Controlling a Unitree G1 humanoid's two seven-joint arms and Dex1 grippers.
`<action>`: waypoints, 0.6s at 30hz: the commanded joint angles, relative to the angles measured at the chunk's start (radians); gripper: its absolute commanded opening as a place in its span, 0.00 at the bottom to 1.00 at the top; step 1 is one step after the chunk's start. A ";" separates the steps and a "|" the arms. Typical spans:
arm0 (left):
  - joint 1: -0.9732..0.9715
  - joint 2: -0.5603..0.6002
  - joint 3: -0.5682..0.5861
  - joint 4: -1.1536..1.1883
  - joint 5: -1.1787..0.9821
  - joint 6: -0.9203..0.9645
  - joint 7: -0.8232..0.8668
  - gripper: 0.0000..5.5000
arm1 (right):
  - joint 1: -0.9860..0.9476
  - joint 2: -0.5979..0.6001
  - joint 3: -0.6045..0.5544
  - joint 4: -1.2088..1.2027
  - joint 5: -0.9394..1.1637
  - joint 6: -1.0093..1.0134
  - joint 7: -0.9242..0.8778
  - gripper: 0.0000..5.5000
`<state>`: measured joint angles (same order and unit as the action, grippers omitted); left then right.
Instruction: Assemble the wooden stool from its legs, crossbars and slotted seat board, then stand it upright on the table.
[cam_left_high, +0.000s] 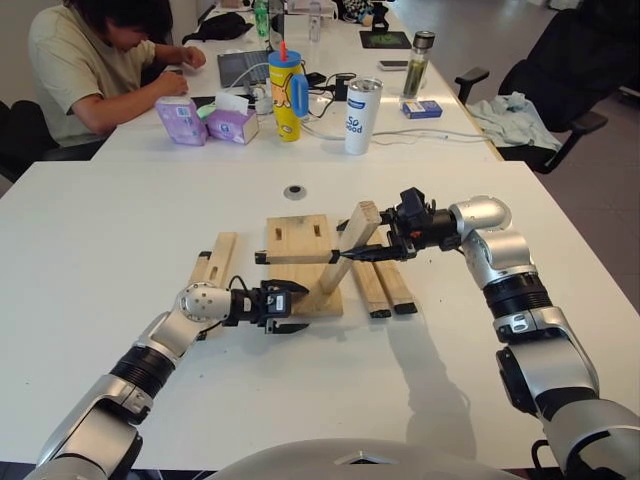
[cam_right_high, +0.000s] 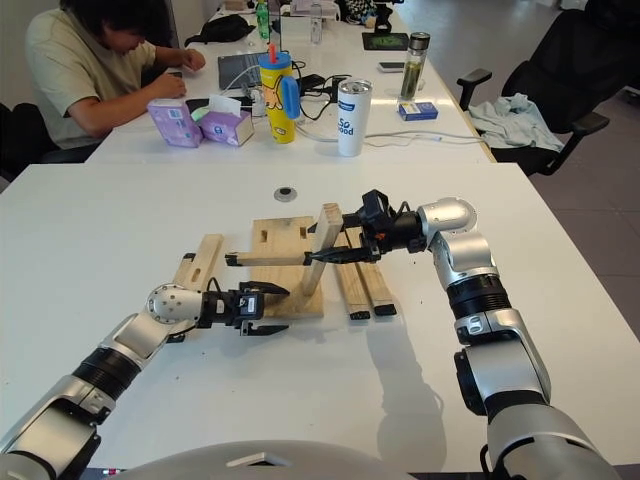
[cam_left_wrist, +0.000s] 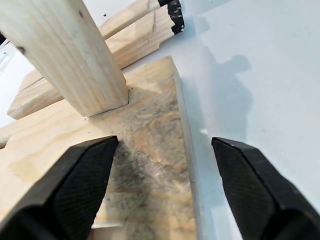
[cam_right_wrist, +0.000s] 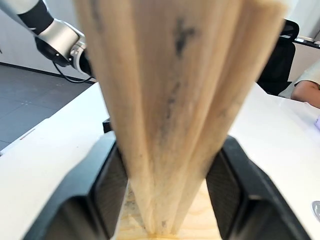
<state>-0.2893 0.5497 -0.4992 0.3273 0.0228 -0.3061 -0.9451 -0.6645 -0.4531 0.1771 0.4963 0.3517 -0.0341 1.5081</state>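
Fingers of the left gripper stand wide apart at the near edge of the slotted seat board, which lies flat on the white surface; a tilted leg rises from the board, a crossbar jutting leftward from it; the right gripper clamps that leg high up; two loose legs lie just right of the board, another wooden piece to its left.

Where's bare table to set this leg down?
Bare table lies left of the loose leg and on the near side of the seat board. Tight: the board itself, with left gripper, right gripper on the tilted leg, two legs alongside.
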 joint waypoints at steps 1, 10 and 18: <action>0.110 -0.031 -0.075 0.074 0.087 0.130 -0.004 0.63 | 0.008 0.016 -0.021 -0.005 -0.014 0.022 -0.066 0.53; 0.134 -0.026 -0.055 0.084 0.111 0.173 0.066 0.63 | 0.136 -0.206 -0.017 -0.115 -0.208 0.037 -0.168 0.65; 0.128 -0.003 -0.031 0.095 0.122 0.171 0.096 0.63 | 0.377 -0.160 -0.168 -0.416 -0.135 0.379 -0.500 0.65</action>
<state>-0.2441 0.4984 -0.4849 0.3163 0.0368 -0.2692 -0.8337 -0.3628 -0.6963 0.0629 0.2424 0.1857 0.1580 1.1957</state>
